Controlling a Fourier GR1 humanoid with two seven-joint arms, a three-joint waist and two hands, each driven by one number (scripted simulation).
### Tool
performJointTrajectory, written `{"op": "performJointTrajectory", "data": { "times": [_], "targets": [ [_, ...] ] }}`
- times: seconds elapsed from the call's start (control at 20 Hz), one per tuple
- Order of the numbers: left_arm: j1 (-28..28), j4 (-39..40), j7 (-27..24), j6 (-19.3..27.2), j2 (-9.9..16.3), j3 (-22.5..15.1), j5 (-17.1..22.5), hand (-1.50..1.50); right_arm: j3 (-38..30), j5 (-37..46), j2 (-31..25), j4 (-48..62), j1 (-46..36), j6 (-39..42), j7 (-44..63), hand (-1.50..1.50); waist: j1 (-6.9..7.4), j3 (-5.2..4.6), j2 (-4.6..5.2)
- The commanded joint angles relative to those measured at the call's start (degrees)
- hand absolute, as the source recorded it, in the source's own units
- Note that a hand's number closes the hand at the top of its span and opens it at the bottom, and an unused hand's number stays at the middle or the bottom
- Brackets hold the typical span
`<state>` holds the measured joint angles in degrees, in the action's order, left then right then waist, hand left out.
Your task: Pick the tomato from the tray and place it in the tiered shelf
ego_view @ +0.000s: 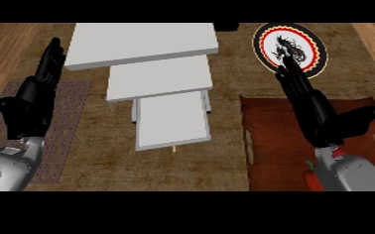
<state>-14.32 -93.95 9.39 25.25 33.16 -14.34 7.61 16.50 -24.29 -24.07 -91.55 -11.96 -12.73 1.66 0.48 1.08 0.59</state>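
Note:
The white tiered shelf (159,78) stands in the middle of the wooden counter, its three levels stepping down toward me. At the right lies a reddish-brown tray (277,139). The red tomato (313,178) with a bit of green stem rests at the tray's near right end, mostly hidden under my right forearm. Above the tray, my right hand (321,118) is open, its straight fingers pointing away toward a round plate. It holds nothing. My left hand (33,99) rests open at the left edge with its fingers up.
A round plate (288,47) with a black, red and white pattern lies at the far right, just past my right fingertips. A brownish dotted mat (71,124) lies under my left arm. A dark object (226,26) sits behind the shelf.

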Motion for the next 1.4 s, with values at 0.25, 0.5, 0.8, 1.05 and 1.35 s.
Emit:
{"op": "performJointTrajectory", "data": {
  "times": [0.25,0.5,0.8,1.05,1.35],
  "targets": [
    [13.19,7.53,6.12,-1.50,-7.53,0.66,11.13,0.00,-21.53,-5.72,-18.36,6.84,8.14,13.25,-13.30,1.50,-3.89,-0.96,0.07],
    [14.80,8.66,5.64,-7.55,-9.11,0.30,16.10,0.00,-23.95,-5.19,-23.50,27.68,16.24,21.20,-15.60,-1.50,-1.44,-0.76,0.32],
    [12.65,13.40,3.71,-10.18,-10.31,0.84,16.05,0.00,-24.89,-1.32,-29.06,40.82,17.70,43.48,-36.33,-1.50,-0.73,-0.81,-0.19],
    [10.65,16.48,3.45,-12.05,-9.98,2.17,15.63,0.00,-23.83,3.45,-37.29,45.32,15.68,55.69,-39.67,-1.50,-0.38,-0.96,-0.36],
    [11.32,17.22,3.20,-13.16,-11.17,2.73,15.28,0.00,-21.12,6.56,-40.01,34.82,15.09,53.18,-31.29,-1.50,-0.54,-1.12,-0.58]
  ]
}}
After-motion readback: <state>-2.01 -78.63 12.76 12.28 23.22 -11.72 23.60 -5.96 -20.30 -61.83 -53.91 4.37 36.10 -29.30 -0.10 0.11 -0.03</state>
